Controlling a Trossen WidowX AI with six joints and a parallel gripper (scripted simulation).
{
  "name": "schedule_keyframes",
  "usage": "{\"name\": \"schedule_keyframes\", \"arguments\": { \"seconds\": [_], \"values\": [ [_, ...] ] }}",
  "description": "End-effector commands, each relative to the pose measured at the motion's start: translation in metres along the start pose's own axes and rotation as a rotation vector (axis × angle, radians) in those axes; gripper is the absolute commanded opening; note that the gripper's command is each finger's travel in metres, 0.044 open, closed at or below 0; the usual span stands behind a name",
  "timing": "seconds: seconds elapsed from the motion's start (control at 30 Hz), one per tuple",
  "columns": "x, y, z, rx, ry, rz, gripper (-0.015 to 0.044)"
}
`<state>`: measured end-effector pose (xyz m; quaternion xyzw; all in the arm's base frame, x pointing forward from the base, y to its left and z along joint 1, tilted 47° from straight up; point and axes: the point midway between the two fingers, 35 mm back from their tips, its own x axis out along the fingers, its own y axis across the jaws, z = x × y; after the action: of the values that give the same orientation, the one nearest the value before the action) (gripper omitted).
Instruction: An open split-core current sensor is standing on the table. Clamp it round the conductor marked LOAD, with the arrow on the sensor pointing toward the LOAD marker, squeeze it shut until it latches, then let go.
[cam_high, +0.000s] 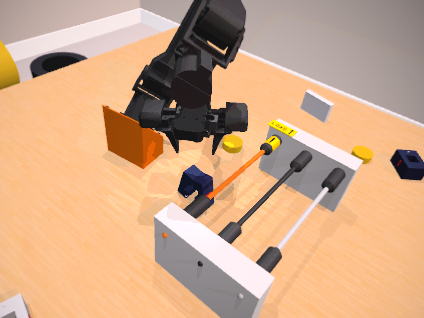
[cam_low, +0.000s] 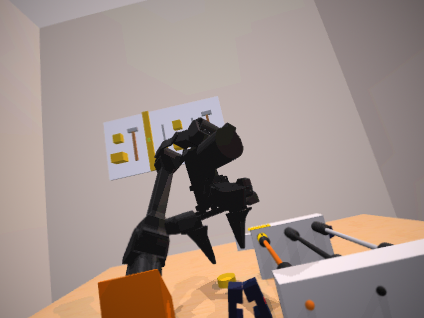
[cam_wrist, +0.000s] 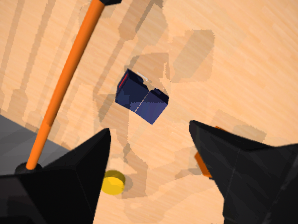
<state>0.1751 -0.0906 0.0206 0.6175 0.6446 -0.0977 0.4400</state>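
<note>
The open dark blue sensor stands on the table beside the orange conductor and clear of it. Its two halves are apart. The LOAD marker is on the far grey block, at that conductor's far end. My gripper is open and empty, above the sensor and behind it as seen in the top view. The arrow on the sensor cannot be made out.
The near block and far block also carry a black conductor and a white one. An orange bin is left. A yellow disc lies near the gripper. Another dark blue block is far right.
</note>
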Motion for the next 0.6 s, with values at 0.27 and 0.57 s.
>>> {"name": "schedule_keyframes", "arguments": {
  "seconds": [0.27, 0.57],
  "values": [
    [0.003, 0.013, 0.010, 0.601, 0.021, -0.104, 0.0320],
    [0.018, 0.012, 0.010, 0.601, 0.020, -0.104, 0.0320]
  ]
}}
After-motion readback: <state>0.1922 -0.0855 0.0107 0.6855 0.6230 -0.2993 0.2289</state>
